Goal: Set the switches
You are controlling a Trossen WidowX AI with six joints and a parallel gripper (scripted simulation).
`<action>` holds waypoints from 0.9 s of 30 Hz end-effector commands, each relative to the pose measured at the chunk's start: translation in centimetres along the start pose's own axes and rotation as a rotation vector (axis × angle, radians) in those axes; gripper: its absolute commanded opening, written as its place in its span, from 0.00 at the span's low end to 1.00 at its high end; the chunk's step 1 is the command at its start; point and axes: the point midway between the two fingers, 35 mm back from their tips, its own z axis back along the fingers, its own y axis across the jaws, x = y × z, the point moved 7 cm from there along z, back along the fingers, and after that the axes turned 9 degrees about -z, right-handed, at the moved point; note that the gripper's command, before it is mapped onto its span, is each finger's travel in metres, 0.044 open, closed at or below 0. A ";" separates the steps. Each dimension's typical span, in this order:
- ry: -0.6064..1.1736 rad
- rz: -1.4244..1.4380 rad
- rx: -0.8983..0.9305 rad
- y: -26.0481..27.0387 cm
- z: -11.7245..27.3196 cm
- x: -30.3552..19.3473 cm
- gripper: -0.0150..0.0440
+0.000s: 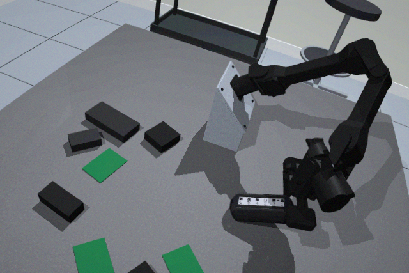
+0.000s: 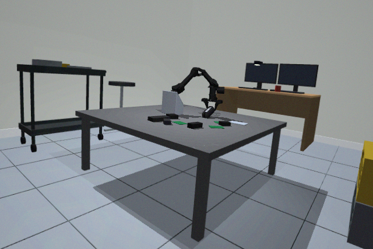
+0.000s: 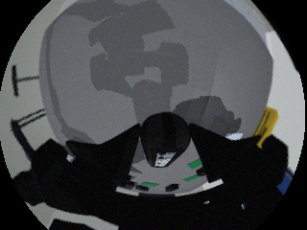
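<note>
The dark controller unit (image 1: 257,213) (image 2: 206,114) (image 3: 165,126) is tilted, with its white label (image 1: 261,201) (image 3: 164,159) showing in the top view and the wrist view. In the top view the label's squares for 6, 5, 4, 2 and 1 look filled and the square for 3 looks empty; the print is small. My gripper (image 1: 291,197) (image 2: 211,108) (image 3: 165,126) is shut on the unit, one finger on each side. Whether the unit's lower edge touches the bench is unclear. The rocker switches are hidden in all views.
Several dark blocks, including a long one (image 1: 112,121) and a square one (image 1: 162,136), lie on the bench (image 1: 148,75) with green plates (image 1: 104,165) (image 2: 216,126). A pale wedge stand (image 1: 224,124) (image 2: 171,101) carries the arm's base. A white sheet (image 2: 238,123) lies farther along.
</note>
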 end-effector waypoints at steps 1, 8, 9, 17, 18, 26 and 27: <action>0.014 -0.016 -0.002 0.1 -0.3 -0.2 0.83; 0.014 -0.016 -0.002 0.1 -0.9 0.0 0.83; 0.014 -0.016 -0.002 0.1 -0.9 0.0 0.83; 0.013 -0.016 -0.002 0.1 -1.5 0.2 0.83; 0.013 -0.016 -0.002 0.1 -1.6 0.2 0.83; 0.013 -0.016 -0.002 0.2 -2.2 0.4 0.83; 0.013 -0.016 -0.002 0.2 -2.3 0.4 0.83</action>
